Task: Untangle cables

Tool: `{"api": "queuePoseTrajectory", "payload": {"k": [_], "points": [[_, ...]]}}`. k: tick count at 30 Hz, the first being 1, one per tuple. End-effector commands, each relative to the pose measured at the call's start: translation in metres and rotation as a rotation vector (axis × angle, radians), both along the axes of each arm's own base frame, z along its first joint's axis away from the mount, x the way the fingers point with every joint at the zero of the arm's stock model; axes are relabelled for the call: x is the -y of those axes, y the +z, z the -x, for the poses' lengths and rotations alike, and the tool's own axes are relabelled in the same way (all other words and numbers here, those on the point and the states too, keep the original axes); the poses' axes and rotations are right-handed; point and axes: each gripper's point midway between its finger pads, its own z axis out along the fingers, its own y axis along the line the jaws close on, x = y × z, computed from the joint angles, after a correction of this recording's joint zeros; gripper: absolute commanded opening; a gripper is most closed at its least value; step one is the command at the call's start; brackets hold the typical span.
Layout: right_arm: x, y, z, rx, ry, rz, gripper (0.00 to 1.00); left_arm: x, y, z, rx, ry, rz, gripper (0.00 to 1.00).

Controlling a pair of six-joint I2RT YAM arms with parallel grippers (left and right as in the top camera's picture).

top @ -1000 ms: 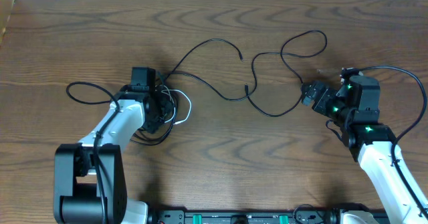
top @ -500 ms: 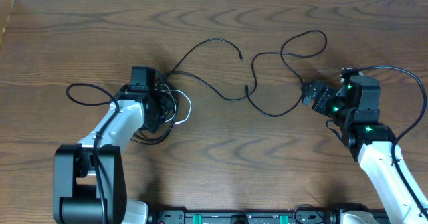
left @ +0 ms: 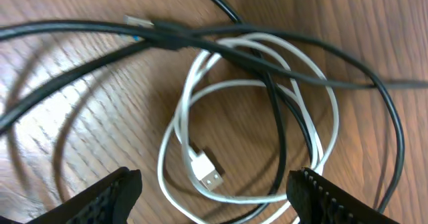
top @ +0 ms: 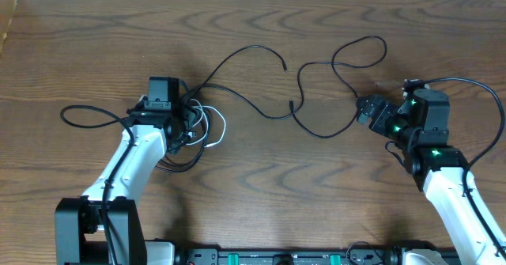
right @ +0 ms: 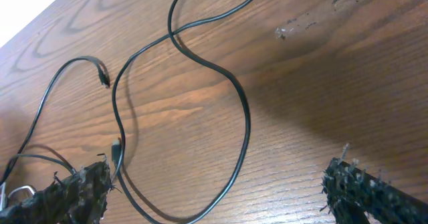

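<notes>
White and smooth, the thin white cable (left: 206,170) lies in loose round loops on the grained wooden table (top: 316,186). Glossy black cables (right: 247,120) cross over this coil. My left gripper (left: 214,184) hangs spread wide just above the coil. My right gripper (right: 217,184), also spread and empty, is well apart from it.
</notes>
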Motion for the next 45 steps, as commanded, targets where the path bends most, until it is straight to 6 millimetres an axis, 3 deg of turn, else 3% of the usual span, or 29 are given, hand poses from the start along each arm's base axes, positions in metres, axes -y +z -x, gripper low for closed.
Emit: {"api": "queuePoseTrajectory", "payload": {"k": [1, 18, 21, 28, 34, 37, 41, 45], "points": [[0.0, 0.004, -0.002, 0.015, 0.009, 0.003, 0.99, -0.015, 0.001, 0.003, -0.002, 0.056, -0.072, 0.75], [-0.001, 0.004, -0.002, 0.014, 0.01, 0.002, 0.99, -0.016, -0.018, 0.015, -0.062, 0.058, -0.08, 0.73], [-0.001, 0.004, -0.002, 0.014, 0.011, 0.002, 0.99, -0.015, -0.02, 0.014, -0.064, 0.058, -0.08, 0.58], [-0.001, 0.004, -0.002, 0.014, 0.013, 0.0, 0.99, -0.015, -0.025, 0.012, -0.066, 0.056, -0.081, 0.39], [-0.001, 0.004, -0.002, 0.014, 0.013, 0.0, 0.99, -0.015, -0.025, 0.012, -0.066, 0.056, -0.081, 0.29], [-0.001, 0.004, -0.002, 0.014, 0.013, 0.0, 0.99, -0.015, -0.024, 0.01, -0.06, 0.056, -0.08, 0.1], [-0.001, 0.005, -0.002, 0.018, 0.013, 0.0, 0.99, -0.006, -0.023, 0.003, -0.03, 0.029, -0.036, 0.08], [-0.002, 0.006, -0.002, 0.02, 0.018, -0.006, 0.99, 0.021, -0.01, -0.024, 0.09, -0.144, 0.062, 0.07]]}}
